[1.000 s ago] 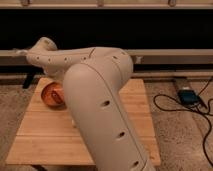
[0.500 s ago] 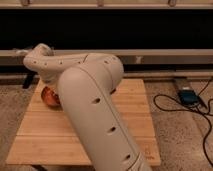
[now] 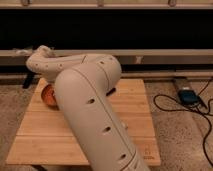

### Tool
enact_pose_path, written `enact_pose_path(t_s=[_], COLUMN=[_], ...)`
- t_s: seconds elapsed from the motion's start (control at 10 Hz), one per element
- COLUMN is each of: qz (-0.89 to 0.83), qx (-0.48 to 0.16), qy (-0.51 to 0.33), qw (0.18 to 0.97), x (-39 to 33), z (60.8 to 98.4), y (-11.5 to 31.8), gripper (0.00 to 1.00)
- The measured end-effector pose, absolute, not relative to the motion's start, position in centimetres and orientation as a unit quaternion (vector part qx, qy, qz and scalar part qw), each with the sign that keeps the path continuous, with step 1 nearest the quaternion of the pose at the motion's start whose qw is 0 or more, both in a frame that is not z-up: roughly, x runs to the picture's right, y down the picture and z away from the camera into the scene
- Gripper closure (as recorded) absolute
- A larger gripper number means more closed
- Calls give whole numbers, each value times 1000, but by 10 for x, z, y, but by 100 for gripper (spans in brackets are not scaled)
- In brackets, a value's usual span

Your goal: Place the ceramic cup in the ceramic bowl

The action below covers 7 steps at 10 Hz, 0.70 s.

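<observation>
1. Could not see the end effector: hidden behind the bulky arm (image 3: 85,100), somewhere below the bend of the wrist at the far left of the table (image 3: 140,115). Could not tell whether it was wide, narrow, or holding anything.
2. Saw only a sliver of the bowl (image 3: 47,96), orange, poking out from behind the arm, and judged it to be directly under or just beside the hidden end effector.
3. Found no cup anywhere; presumably concealed with the end effector behind the arm, either on the table or already down in the bowl. Could not say which.
4. Risked a release off-centre: if let go over the rim instead of the hollow, might have tipped the cup onto the table or rolled it toward the near-left edge, close to the end effector.
5. Risked a drop from too high: ceramic against ceramic, likely to chip or bounce out.
6. Risked nudging the bowl with the end effector or forearm on the way down, since the bowl sat loose on smooth wood and would slide easily.
7. Risked dragging the cup back out on withdrawal if not opened fully before lifting.
8. Made every one of these harder to catch, with the arm itself blocking the view.
</observation>
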State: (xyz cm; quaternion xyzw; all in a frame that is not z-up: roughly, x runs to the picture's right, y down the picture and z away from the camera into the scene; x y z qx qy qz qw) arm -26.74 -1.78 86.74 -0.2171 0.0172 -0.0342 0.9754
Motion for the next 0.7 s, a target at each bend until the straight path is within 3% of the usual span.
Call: enact_pose_path(t_s=[0.7], qz=[-18], qx=[-220], qy=[-12], qw=[975], x=[-267], z=[858], y=[-18], gripper=[20])
